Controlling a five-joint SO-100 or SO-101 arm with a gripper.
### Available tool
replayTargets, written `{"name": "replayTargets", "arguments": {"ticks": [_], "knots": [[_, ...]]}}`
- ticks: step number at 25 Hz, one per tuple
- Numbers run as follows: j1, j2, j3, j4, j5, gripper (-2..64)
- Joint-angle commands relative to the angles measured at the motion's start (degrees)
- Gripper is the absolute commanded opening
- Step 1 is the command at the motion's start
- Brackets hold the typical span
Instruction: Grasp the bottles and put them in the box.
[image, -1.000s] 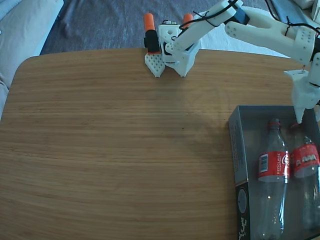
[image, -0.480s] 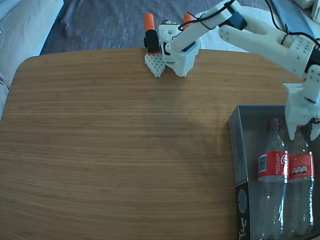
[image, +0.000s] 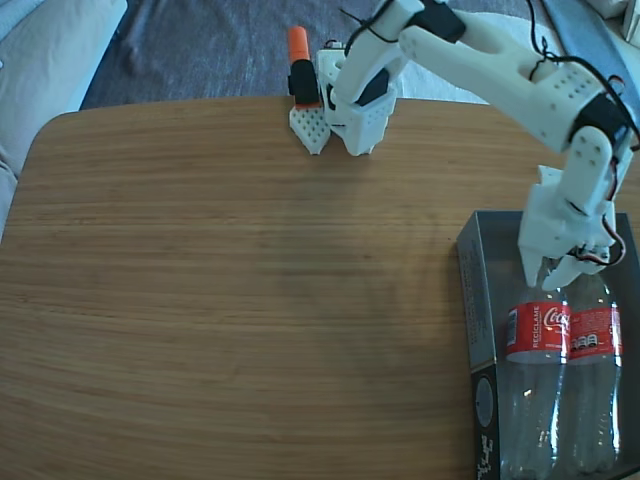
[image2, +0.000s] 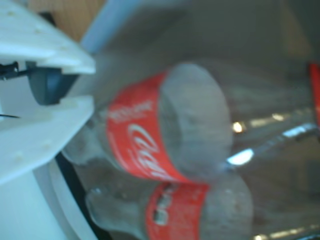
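Two clear bottles with red labels lie side by side inside the dark-grey box (image: 478, 300) at the right of the fixed view. The left bottle (image: 533, 335) and the right bottle (image: 595, 335) touch along their labels, bases toward the bottom edge. My gripper (image: 552, 278) hangs over their necks, mostly above the left one, and hides both necks. In the wrist view both bottles (image2: 150, 130) (image2: 175, 210) fill the frame, and the gripper (image2: 92, 82) shows at the left, jaws slightly apart with nothing between them.
The wooden table (image: 250, 300) stretches left of the box. The arm's base (image: 350, 110) is clamped at the back edge beside an orange clamp (image: 298, 45). The box runs out of view at the right and bottom edges.
The gripper has moved left, from the right bottle's neck to above the left one. The right bottle has settled straight beside the left; both slid slightly to the left.
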Motion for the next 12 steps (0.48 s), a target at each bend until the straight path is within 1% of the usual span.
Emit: {"name": "replayTargets", "arguments": {"ticks": [1, 10, 12], "knots": [[3.6, 7.73, 1.67, -0.18, 0.26, 0.8], [14.59, 15.91, 8.53, -0.09, 0.7, 0.3], [16.61, 17.4, 9.84, -0.18, 4.39, -0.4]]}}
